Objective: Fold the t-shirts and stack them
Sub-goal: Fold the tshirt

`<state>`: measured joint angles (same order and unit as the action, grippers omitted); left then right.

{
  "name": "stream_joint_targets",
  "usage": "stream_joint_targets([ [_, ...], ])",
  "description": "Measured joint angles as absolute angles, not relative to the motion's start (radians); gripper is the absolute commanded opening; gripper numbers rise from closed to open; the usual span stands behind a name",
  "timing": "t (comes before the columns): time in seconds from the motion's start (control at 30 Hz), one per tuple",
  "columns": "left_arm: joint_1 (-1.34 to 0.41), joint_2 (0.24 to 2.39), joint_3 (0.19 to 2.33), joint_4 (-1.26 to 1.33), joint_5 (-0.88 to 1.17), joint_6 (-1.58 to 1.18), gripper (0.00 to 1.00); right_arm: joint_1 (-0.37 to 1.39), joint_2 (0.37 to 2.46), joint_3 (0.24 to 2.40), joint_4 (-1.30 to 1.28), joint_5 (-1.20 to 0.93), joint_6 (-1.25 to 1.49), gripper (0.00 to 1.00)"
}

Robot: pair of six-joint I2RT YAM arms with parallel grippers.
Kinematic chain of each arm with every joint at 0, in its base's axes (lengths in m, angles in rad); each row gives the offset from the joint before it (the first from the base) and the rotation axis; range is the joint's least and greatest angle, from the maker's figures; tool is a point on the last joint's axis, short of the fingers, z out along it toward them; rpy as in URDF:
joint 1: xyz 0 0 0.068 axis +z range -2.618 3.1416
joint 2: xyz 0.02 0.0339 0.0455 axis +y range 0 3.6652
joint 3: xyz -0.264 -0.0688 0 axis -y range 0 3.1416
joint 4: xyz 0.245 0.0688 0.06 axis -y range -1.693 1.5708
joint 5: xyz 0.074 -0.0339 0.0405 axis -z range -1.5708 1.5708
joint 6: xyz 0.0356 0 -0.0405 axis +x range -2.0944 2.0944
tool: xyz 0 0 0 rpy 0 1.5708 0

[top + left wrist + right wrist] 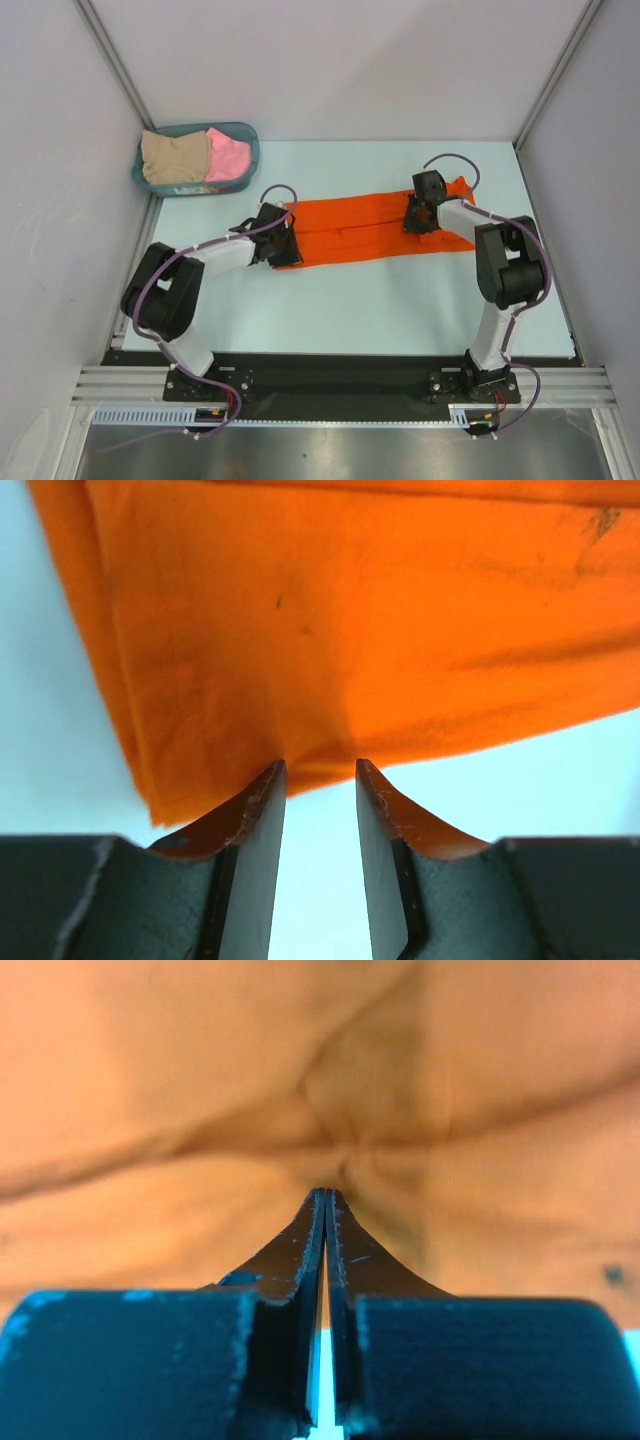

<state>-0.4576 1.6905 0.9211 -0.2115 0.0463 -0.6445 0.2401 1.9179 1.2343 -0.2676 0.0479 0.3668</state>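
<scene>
The orange t-shirt [360, 228] lies on the table folded into a long flat strip running left to right. My left gripper [283, 243] is at its left end; in the left wrist view it [320, 765] is open, its tips just touching the shirt's near edge [350, 650], with bare table showing between the jaws. My right gripper [413, 218] rests on the strip's right part; in the right wrist view it [325, 1192] is shut, and the orange cloth [330, 1090] puckers at its tips. The pink t-shirt [228, 155] and the beige t-shirt [173, 157] lie crumpled in the basket.
The teal plastic basket [252, 158] stands at the table's back left corner, against the left wall. White walls close in the left, back and right sides. The pale blue table [330, 310] is bare in front of the shirt.
</scene>
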Motion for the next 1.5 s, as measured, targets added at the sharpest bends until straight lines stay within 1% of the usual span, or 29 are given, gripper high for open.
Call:
stream_joint_targets([
  [0.03, -0.458, 1.678, 0.916, -0.221, 0.045, -0.643, 0.41, 0.239, 1.898, 1.221, -0.278, 0.035, 0.368, 0.12],
  [0.13, -0.458, 1.643, 0.913, -0.242, 0.035, -0.633, 0.43, 0.223, 1.824, 1.196, -0.298, -0.018, 0.374, 0.22],
  [0.27, -0.458, 1.604, 0.913, -0.249, 0.025, -0.622, 0.43, 0.161, 1.729, 1.191, -0.304, -0.09, 0.377, 0.27],
  [0.37, -0.458, 1.599, 0.911, -0.249, 0.025, -0.619, 0.44, 0.087, 1.692, 1.191, -0.297, -0.124, 0.376, 0.27],
  [0.53, -0.458, 1.604, 0.903, -0.246, 0.03, -0.617, 0.48, 0.0, 1.709, 1.177, -0.276, -0.152, 0.364, 0.26],
  [0.63, -0.458, 1.604, 0.888, -0.246, 0.03, -0.61, 0.5, -0.028, 1.751, 1.176, -0.271, -0.146, 0.353, 0.26],
  [0.77, -0.458, 1.604, 0.876, -0.247, 0.031, -0.601, 0.5, -0.081, 1.778, 1.168, -0.279, -0.096, 0.341, 0.24],
  [0.87, -0.458, 1.604, 0.876, -0.244, 0.039, -0.6, 0.49, -0.111, 1.776, 1.155, -0.274, -0.02, 0.34, 0.18],
  [0.9, -0.458, 1.604, 0.876, -0.244, 0.043, -0.6, 0.49, -0.116, 1.774, 1.146, -0.27, 0.007, 0.34, 0.12],
  [1.0, -0.458, 1.604, 0.876, -0.242, 0.058, -0.6, 0.48, -0.126, 1.766, 1.12, -0.278, 0.065, 0.339, 0.03],
  [1.07, -0.458, 1.604, 0.876, -0.242, 0.063, -0.6, 0.48, -0.13, 1.76, 1.108, -0.282, 0.09, 0.345, 0.03],
  [1.27, -0.458, 1.604, 0.876, -0.241, 0.086, -0.6, 0.48, -0.141, 1.739, 1.075, -0.279, 0.147, 0.366, 0.08],
  [1.43, -0.458, 1.604, 0.876, -0.242, 0.091, -0.599, 0.48, -0.158, 1.758, 1.068, -0.257, 0.167, 0.374, 0.11],
  [1.5, -0.458, 1.603, 0.876, -0.242, 0.091, -0.596, 0.5, -0.163, 1.783, 1.07, -0.24, 0.169, 0.374, 0.12],
])
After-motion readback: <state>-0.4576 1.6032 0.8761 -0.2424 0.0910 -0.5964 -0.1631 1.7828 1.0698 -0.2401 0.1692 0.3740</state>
